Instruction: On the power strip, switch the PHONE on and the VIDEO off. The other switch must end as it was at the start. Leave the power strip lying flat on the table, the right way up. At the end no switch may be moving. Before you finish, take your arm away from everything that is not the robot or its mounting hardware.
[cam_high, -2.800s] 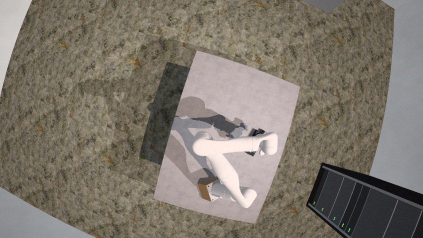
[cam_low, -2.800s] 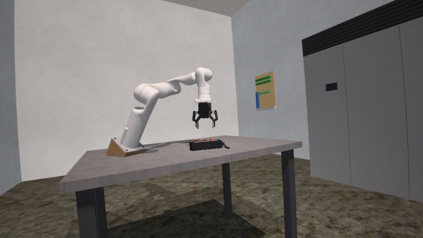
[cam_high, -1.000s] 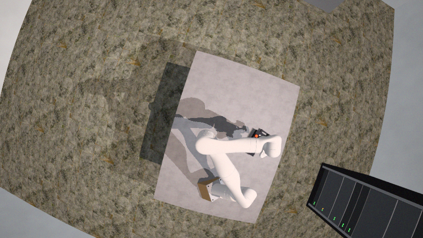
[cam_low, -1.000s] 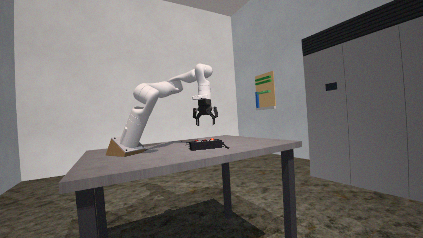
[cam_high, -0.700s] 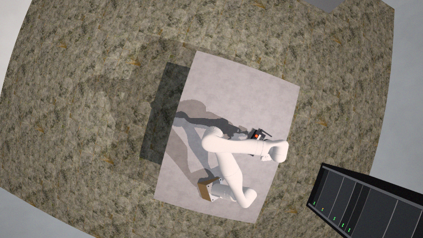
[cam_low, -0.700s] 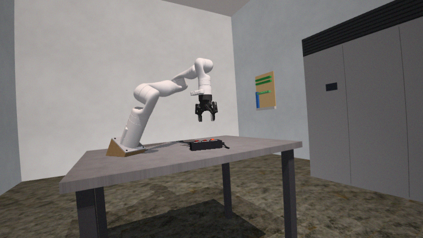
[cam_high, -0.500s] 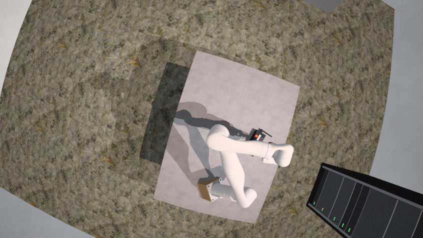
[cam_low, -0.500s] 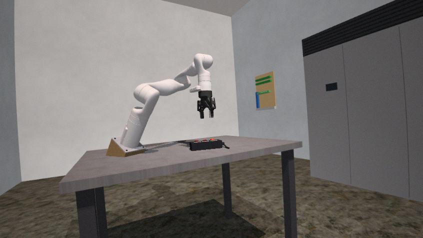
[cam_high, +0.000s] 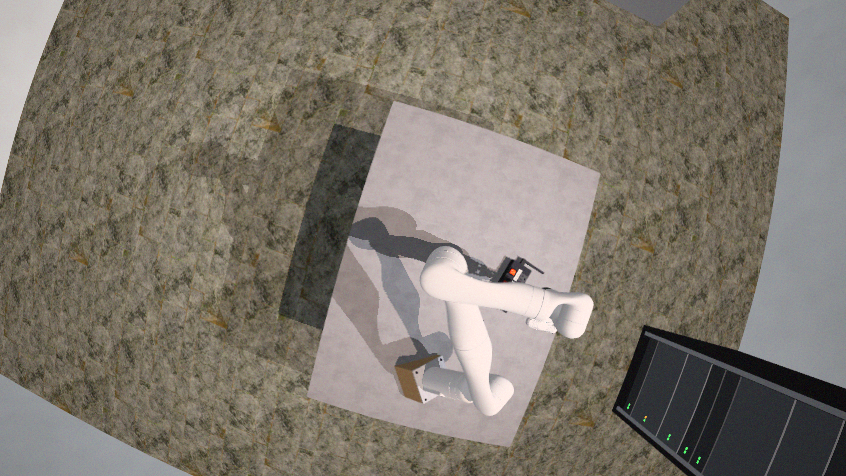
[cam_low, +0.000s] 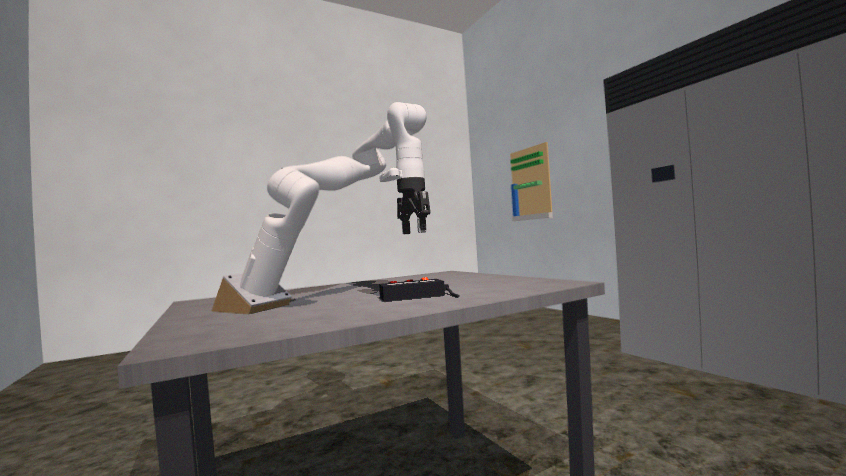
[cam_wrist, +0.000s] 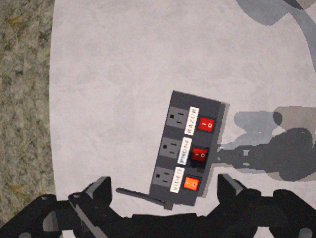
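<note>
A black power strip (cam_wrist: 187, 150) lies flat on the grey table, right way up, with three sockets, three white labels and three rocker switches. The far switch (cam_wrist: 207, 124) is bright red, the middle switch (cam_wrist: 199, 155) is dark red, the near switch (cam_wrist: 191, 184) is bright orange. The label words are RAZOR, PHONE and VIDEO. My gripper (cam_wrist: 164, 187) is open and empty, pointing down, well above the strip's near end. In the side view the gripper (cam_low: 412, 227) hangs high over the strip (cam_low: 412, 288). From overhead the strip (cam_high: 516, 274) is partly hidden by my arm.
A short black cord stub (cam_wrist: 134, 192) sticks out of the strip's near end. My arm's wooden base wedge (cam_low: 236, 298) stands at the table's far left. The table's right edge (cam_high: 576, 260) is close to the strip. A dark cabinet (cam_high: 733, 402) stands off the table.
</note>
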